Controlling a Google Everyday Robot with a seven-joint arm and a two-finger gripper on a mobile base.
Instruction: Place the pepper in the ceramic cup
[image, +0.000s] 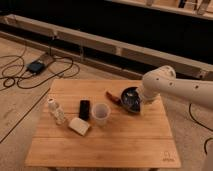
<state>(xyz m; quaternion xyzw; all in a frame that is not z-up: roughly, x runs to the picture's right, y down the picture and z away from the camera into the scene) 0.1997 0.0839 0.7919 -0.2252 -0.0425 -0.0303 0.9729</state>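
Note:
The red pepper lies on the wooden table, just left of a dark bowl. The whitish ceramic cup stands upright near the table's middle, a little to the front left of the pepper. My white arm reaches in from the right, and my gripper hovers at the right side of the dark bowl, to the right of the pepper. The arm's end hides most of it.
A small clear bottle stands at the table's left. A black rectangular object lies beside the cup and a pale block lies in front of it. Cables and a box are on the floor at left.

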